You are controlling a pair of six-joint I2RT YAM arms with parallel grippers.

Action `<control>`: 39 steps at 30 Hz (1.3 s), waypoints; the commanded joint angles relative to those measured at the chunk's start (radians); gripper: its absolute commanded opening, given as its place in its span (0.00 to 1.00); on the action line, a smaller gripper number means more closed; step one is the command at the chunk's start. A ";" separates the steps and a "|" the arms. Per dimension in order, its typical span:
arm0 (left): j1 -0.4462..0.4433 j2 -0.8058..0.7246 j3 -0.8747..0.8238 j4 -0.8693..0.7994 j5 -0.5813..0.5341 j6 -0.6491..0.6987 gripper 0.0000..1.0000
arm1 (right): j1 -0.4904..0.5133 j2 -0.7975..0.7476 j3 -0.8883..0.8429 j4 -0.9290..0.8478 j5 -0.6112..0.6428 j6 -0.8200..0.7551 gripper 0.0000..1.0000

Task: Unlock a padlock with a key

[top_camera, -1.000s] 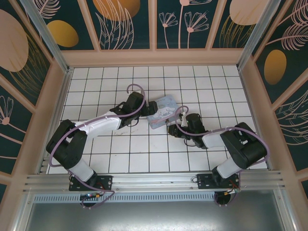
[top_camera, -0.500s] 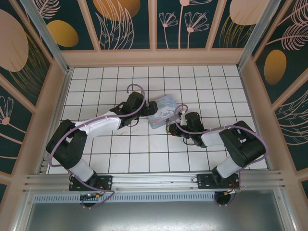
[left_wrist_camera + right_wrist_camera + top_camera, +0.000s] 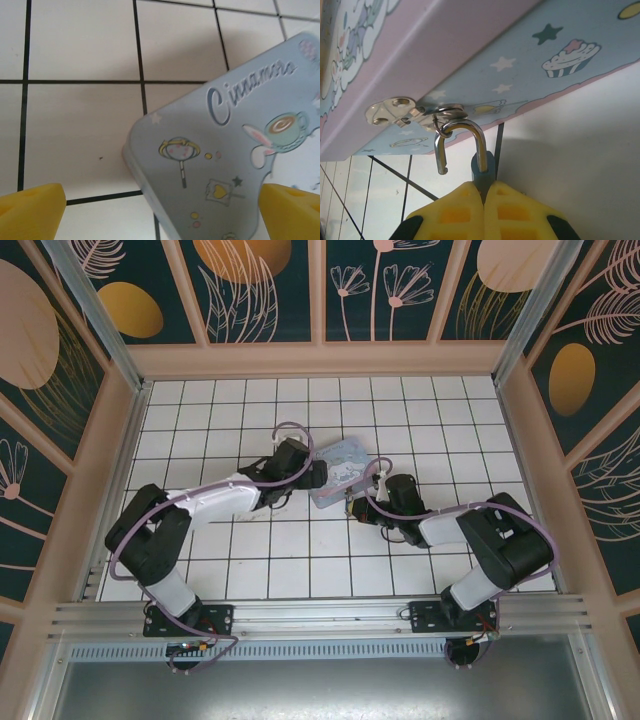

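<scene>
Hanging by its open silver shackle from the hasp ring [image 3: 451, 112] of the pastel tin [image 3: 535, 70] near the table's [image 3: 250, 572] middle, the dark bluish padlock [image 3: 482, 166] is clenched by the right gripper [image 3: 485, 192], while the left gripper [image 3: 162, 210] gapes wide.

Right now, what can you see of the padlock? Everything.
The padlock is small, with a dark bluish body and a shiny silver metal shackle. The shackle is open: its free end stands clear of the body, and its curve is hooked through the metal ring on the clasp of the blue tin. The right gripper is shut on the body, and its yellow fingers hide most of it.
</scene>
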 commanded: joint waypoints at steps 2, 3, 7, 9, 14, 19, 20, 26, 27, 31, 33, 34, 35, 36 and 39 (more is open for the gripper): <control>-0.028 0.023 0.041 -0.055 -0.101 0.056 0.99 | -0.005 -0.024 -0.023 0.011 0.012 0.025 0.00; -0.033 0.043 0.043 -0.056 -0.109 0.060 0.98 | -0.005 -0.024 -0.023 0.012 0.012 0.026 0.00; -0.045 0.067 0.048 -0.070 -0.145 0.069 0.98 | -0.006 -0.025 -0.029 0.020 0.014 0.043 0.00; -0.051 0.070 0.044 -0.076 -0.162 0.072 0.98 | -0.006 -0.025 -0.033 0.028 0.014 0.064 0.00; -0.063 0.076 0.025 -0.080 -0.186 0.070 0.99 | -0.006 -0.026 -0.049 0.066 0.015 0.147 0.00; -0.069 0.078 0.011 -0.074 -0.188 0.067 0.98 | -0.005 -0.024 -0.077 0.155 0.002 0.257 0.00; -0.070 0.078 0.008 -0.071 -0.188 0.067 0.99 | -0.005 -0.025 -0.081 0.170 0.001 0.279 0.00; -0.072 0.080 -0.003 -0.061 -0.185 0.067 0.99 | 0.000 -0.019 -0.070 0.200 0.014 0.349 0.00; -0.071 0.080 -0.005 -0.063 -0.183 0.069 0.98 | 0.001 -0.017 -0.066 0.200 0.018 0.355 0.00; -0.074 0.086 -0.007 -0.063 -0.181 0.074 0.98 | 0.001 -0.003 -0.056 0.204 0.029 0.376 0.00; -0.074 0.087 -0.008 -0.066 -0.180 0.075 0.98 | 0.001 0.005 -0.052 0.208 0.036 0.384 0.00; -0.074 0.087 -0.009 -0.065 -0.181 0.076 0.98 | 0.001 0.008 -0.051 0.209 0.042 0.390 0.00; -0.073 0.088 -0.010 -0.065 -0.180 0.076 0.99 | 0.001 0.011 -0.049 0.214 0.047 0.396 0.00; -0.074 0.089 -0.010 -0.065 -0.179 0.077 0.98 | 0.001 0.015 -0.046 0.215 0.051 0.401 0.00; -0.073 0.093 -0.012 -0.065 -0.177 0.078 0.98 | 0.001 0.028 -0.035 0.220 0.065 0.415 0.00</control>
